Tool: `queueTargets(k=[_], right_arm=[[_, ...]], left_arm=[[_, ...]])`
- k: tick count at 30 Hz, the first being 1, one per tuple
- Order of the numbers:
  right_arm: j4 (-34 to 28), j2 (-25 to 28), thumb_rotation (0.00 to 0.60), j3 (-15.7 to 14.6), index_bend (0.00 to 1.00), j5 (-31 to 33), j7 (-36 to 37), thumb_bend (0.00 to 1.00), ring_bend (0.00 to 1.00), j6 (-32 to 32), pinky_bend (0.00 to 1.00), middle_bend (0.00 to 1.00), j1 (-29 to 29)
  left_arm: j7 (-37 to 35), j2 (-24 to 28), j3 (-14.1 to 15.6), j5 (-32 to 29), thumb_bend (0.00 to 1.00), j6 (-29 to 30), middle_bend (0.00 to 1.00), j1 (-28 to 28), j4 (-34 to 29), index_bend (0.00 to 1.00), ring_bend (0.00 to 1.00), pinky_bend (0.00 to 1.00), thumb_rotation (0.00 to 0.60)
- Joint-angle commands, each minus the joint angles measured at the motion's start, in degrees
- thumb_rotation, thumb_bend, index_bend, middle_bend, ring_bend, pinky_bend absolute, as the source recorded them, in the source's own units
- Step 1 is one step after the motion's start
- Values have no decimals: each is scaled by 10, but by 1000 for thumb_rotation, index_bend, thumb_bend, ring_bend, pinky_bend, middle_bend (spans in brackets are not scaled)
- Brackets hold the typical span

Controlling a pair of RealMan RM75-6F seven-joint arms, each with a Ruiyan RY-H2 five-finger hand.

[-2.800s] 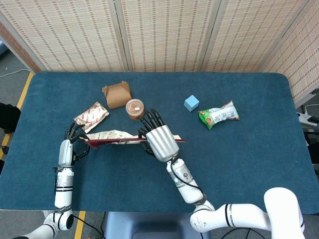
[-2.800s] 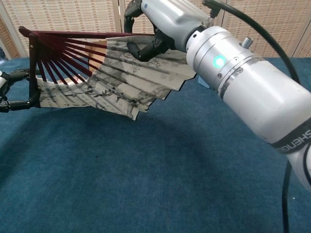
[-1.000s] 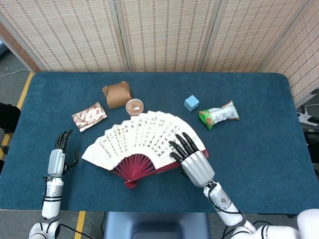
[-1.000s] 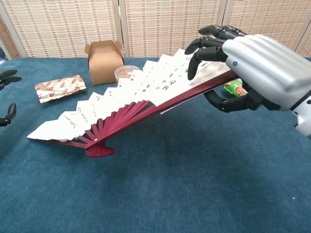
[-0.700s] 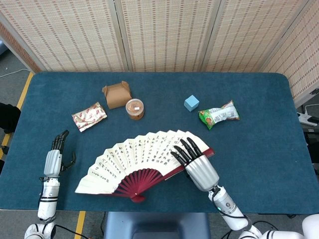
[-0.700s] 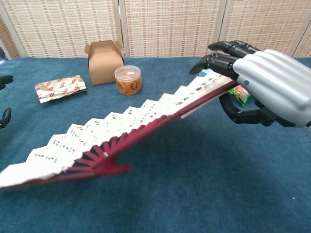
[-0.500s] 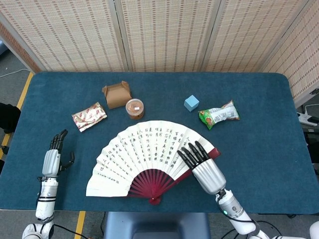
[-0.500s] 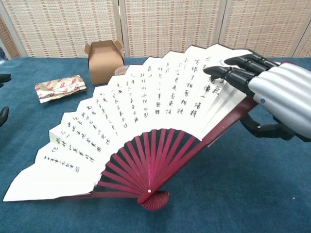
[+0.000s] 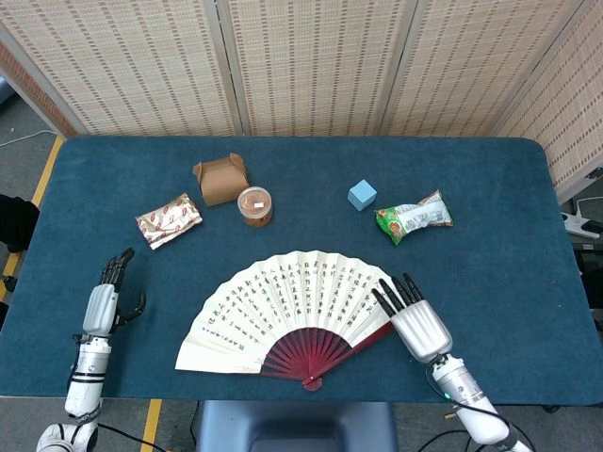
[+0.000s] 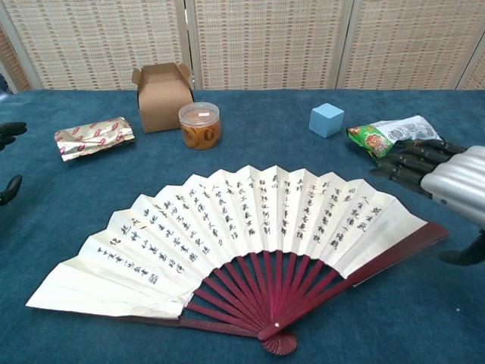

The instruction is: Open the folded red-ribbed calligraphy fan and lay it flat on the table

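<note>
The calligraphy fan (image 9: 292, 303) lies spread wide on the blue table (image 9: 490, 282), white leaf with black script, red ribs meeting at a pivot (image 9: 311, 381) near the front edge. In the chest view the fan (image 10: 250, 220) lies flat, its red outer rib (image 10: 394, 254) at the right. My right hand (image 9: 415, 322) hovers just right of that rib with fingers stretched out and nothing in it; the chest view shows the same right hand (image 10: 443, 182) at the frame's edge. My left hand (image 9: 102, 303) is far left, fingers apart, empty, well away from the fan.
Behind the fan stand a brown cardboard box (image 9: 220, 179) and a small jar of orange rings (image 9: 254, 205). A red-and-white packet (image 9: 172, 219) lies back left. A blue cube (image 9: 362, 195) and a green snack bag (image 9: 414, 217) lie back right.
The fan, held tilted by my right hand half a second ago, now lies flat on the table. My right hand has let go and drawn back to the right. The left hand has also let go of the fan and moved a little away.
</note>
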Motion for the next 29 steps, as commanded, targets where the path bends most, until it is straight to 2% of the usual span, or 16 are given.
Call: queueTargets(k=[1,3,5,9,12,14,16,20,22,25,29], right_arm=[[-50,51,600,-5,0,77,-90,49,0,-56,0,0,12],[-68,65,600,-2,0,101,-99,45,0,-61,0,0,14],[-84,77,600,3,0,98,-68,40,0,-52,0,0,9],[-97,104,600,9,0,19,55,41,0,23,0,0,-27],[-73,118,600,2,0,-60,172,47,0,114,0,0,-73],[-48,120,600,-1,0,-84,225,50,0,161,0,0,-100],[-18,119,600,-3,0,-90,279,51,0,207,0,0,-133],[41,111,600,0,0,-83,383,52,0,267,0,0,-183],[46,132,600,-2,0,-85,400,53,0,261,0,0,-186],[49,142,600,15,0,-71,398,53,0,270,0,0,-195],[49,146,600,22,0,-59,397,52,0,246,0,0,-194]], left_arm=[[0,35,25,25,460,2,0,4,-52,0,0,6,600],[9,61,35,34,453,7,0,7,-94,0,0,8,600],[20,86,41,40,453,14,0,12,-139,0,0,8,600],[81,157,61,60,450,40,0,29,-252,0,0,7,600],[166,221,81,74,454,69,0,54,-339,8,0,6,600],[225,246,81,79,461,97,0,68,-366,53,0,2,600],[287,264,78,78,463,129,0,87,-378,87,0,0,600],[347,321,83,73,463,137,0,107,-442,91,0,2,600],[388,341,74,77,462,158,0,111,-472,86,0,3,600],[417,354,67,90,449,177,6,114,-496,89,0,3,600],[427,358,72,90,440,160,1,116,-500,93,0,3,600]])
